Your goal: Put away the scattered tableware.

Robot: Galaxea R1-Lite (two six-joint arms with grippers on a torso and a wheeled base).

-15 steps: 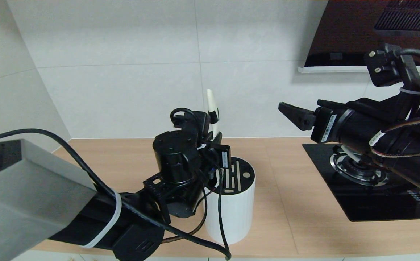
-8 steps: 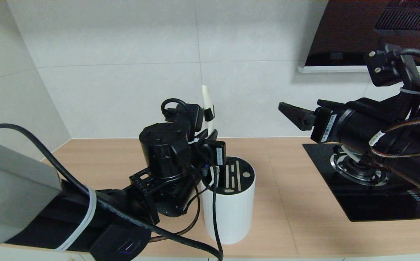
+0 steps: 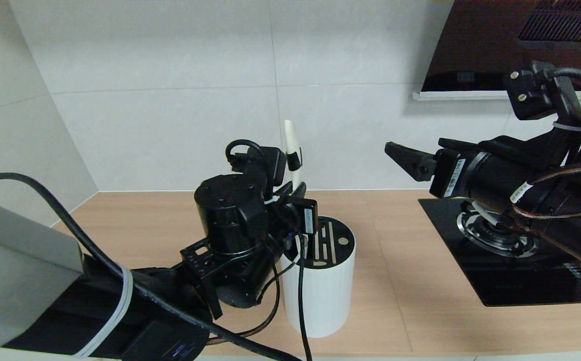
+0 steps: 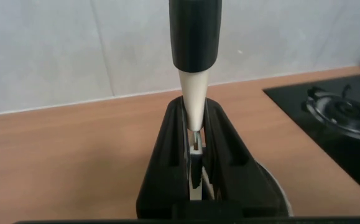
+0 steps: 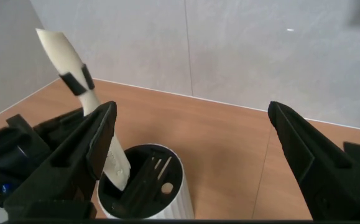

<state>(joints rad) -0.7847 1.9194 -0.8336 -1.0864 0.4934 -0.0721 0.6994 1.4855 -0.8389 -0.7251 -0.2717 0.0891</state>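
Observation:
My left gripper (image 3: 296, 194) is shut on a cream knife (image 3: 293, 150) with a black band on its handle, held upright over the white cylindrical knife holder (image 3: 326, 293). In the left wrist view the knife (image 4: 194, 93) stands between the closed fingers (image 4: 166, 149). From the right wrist view the knife (image 5: 74, 70) slants down to the holder's black slotted top (image 5: 152, 180); whether its tip sits in a slot I cannot tell. My right gripper (image 5: 195, 155) hangs open and empty, high to the right of the holder, with one finger (image 3: 406, 159) seen from the head camera.
A black gas stove (image 3: 501, 250) lies on the wooden counter (image 3: 400, 301) to the right, under my right arm. A dark range hood (image 3: 496, 45) hangs on the tiled wall above it. Bare counter stretches behind and to the left of the holder.
My left gripper with the knife first rose and shifted left, then came back down and to the right over the holder. The right arm stayed still.

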